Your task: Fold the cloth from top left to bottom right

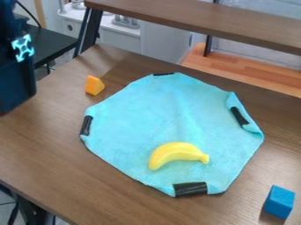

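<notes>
A light blue cloth [159, 114] lies spread on the table in a rough octagon. Strips of black tape mark its top, left, bottom and right sides. Its right edge is creased and turned over near the tape, and a faint wrinkle runs down from the upper middle. On the lower middle of the cloth rests a yellow toy banana [176, 154]. A dark part of the robot arm [16, 66] with a pale blue mark stands at the left edge of the view, above and left of the cloth and apart from it.
An orange wedge-shaped block [94, 85] sits on the brown table [47, 140] just off the cloth's upper left edge. Near the lower right corner stands a blue block [279, 202]. A raised brown shelf [200, 19] crosses the top behind the cloth.
</notes>
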Motion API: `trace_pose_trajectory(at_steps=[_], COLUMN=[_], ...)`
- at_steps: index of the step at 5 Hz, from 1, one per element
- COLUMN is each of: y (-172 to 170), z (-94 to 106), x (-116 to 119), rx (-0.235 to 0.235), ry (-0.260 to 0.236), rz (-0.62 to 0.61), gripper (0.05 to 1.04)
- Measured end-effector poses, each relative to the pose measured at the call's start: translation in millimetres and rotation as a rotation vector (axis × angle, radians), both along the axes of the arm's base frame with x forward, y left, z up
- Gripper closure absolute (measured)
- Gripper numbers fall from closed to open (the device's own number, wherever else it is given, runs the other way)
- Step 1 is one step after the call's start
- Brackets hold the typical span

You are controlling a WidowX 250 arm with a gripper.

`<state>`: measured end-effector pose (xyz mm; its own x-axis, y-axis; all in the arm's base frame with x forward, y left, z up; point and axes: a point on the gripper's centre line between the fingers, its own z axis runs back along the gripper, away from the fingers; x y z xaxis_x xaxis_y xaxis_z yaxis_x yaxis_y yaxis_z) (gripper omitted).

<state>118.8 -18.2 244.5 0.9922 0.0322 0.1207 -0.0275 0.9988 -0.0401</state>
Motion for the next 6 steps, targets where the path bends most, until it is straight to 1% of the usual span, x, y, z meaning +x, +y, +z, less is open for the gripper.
trace_pose_trajectory(at_steps=[1, 2, 3, 4, 5, 6], y=[-0.4, 49.9, 77.3, 103.0, 112.9, 120.7], z=[-1.4, -26.6, -36.4, -43.8, -41.4, -36.9], x=[-0.6, 39.5, 69.0, 102.7, 131.1, 155.4], rx=[-0.004, -0.174, -0.228, -0.115, -0.018, 0.088], ry=[0.014, 0.228, 0.085, -0.076, -0.248, -0.372], rz=[-0.02, -0.149, -0.269, -0.417, -0.582, -0.717], gripper=[0.09, 0.09, 0.09, 0.09, 0.09, 0.09])
